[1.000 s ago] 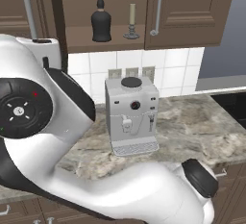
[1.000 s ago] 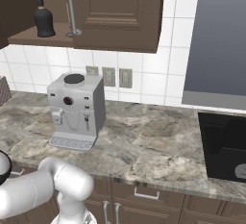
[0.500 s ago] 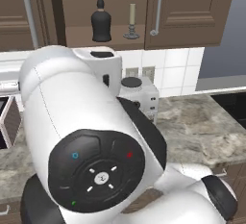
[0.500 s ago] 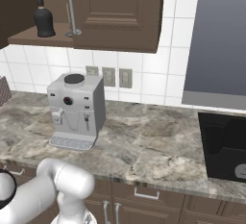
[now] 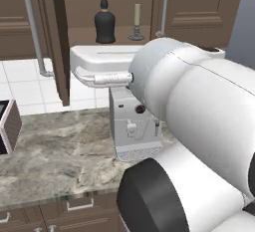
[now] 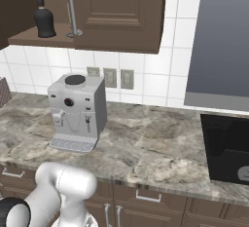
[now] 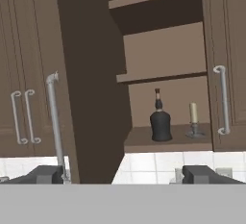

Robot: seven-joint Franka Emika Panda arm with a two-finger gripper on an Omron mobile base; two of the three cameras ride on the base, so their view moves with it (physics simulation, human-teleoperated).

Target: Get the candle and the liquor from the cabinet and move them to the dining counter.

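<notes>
Two task items stand side by side on the lowest shelf of the cabinet [image 7: 163, 50], whose left door hangs swung open: the liquor [image 7: 161, 119] on the left and the candle [image 7: 193, 121] just to its right, apart and both upright. From the left base view the liquor [image 5: 104, 17] and candle [image 5: 136, 23] sit near the front edge of that shelf, with the closed right door and its long silver bar handle [image 5: 163, 7] immediately to their right. The right base view catches the liquor [image 6: 44, 19] at the far left on the shelf, beside the same handle; the candle cannot be made out there. The gripper [image 7: 124, 174] is spread wide, its two dark fingertips [image 7: 44, 175] far apart at the bottom of the hand view, holding nothing and well short of the shelf. Below the cabinet, a white coffee machine [image 6: 77, 111] stands on the marble worktop [image 6: 146, 148] against the white tiled wall [image 6: 146, 82], partly hidden behind the arm [image 5: 199, 126] in the left base view. A dark cooktop [image 6: 226, 148] lies at the right of the worktop.
</notes>
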